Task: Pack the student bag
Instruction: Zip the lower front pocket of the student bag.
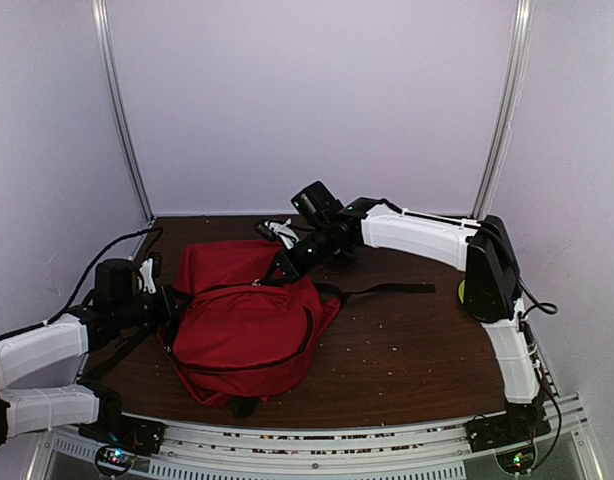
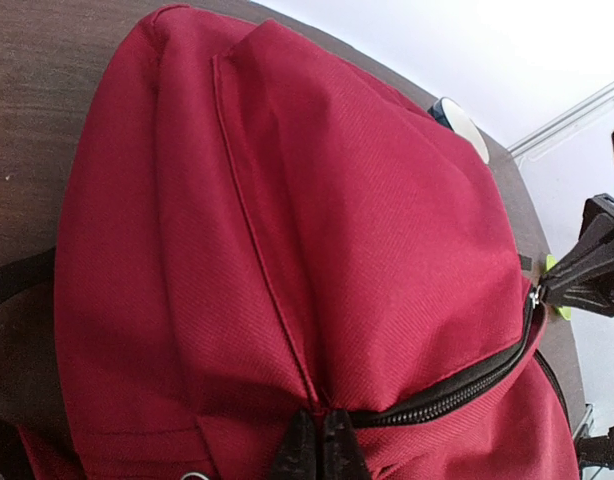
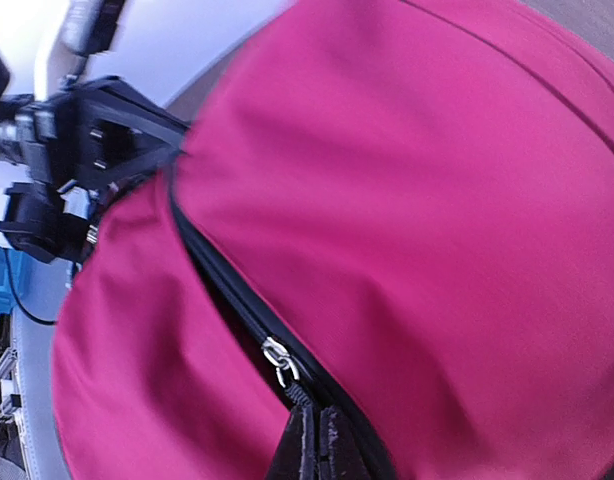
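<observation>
The student bag point(image 1: 249, 320), a red backpack with black straps, lies flat at the table's middle left. My left gripper point(image 1: 170, 301) is shut on a pinch of red fabric at the bag's left edge, at the seam where the black zipper point(image 2: 457, 392) ends; the pinch shows in the left wrist view point(image 2: 320, 428). My right gripper point(image 1: 287, 266) is at the zipper across the bag's upper middle. In the right wrist view it point(image 3: 317, 425) is shut on the black zipper pull below the silver slider point(image 3: 279, 361). The zipper teeth between the two grippers look closed.
A black strap point(image 1: 387, 290) trails right from the bag across the brown table point(image 1: 407, 350). A small white object point(image 1: 279, 230) lies behind the bag. A yellow-green item point(image 1: 461, 292) sits at the right by the right arm. A white round object point(image 2: 465, 128) peeks over the bag.
</observation>
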Action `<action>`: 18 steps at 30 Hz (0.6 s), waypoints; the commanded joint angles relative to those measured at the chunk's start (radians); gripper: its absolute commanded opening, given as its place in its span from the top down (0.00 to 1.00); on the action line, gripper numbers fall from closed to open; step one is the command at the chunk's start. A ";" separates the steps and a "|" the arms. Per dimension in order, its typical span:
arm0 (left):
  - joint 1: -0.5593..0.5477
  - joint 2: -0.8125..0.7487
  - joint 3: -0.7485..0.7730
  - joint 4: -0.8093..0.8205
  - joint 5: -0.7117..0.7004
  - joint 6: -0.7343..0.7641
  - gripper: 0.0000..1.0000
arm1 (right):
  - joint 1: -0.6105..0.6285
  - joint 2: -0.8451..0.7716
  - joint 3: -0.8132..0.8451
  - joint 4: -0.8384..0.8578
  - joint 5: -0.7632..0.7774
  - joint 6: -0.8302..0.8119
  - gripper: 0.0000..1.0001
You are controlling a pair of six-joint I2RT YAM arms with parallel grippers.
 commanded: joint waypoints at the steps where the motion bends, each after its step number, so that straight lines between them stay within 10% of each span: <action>1: 0.003 -0.027 -0.013 -0.082 -0.089 0.040 1.00 | -0.091 -0.089 -0.083 -0.067 0.037 -0.049 1.00; 11: 0.003 -0.010 0.032 -0.074 -0.028 0.063 0.99 | -0.170 -0.145 -0.205 -0.050 0.036 -0.078 1.00; 18: 0.003 -0.145 0.135 -0.302 -0.103 0.144 0.72 | -0.182 -0.183 -0.199 -0.038 0.042 -0.100 1.00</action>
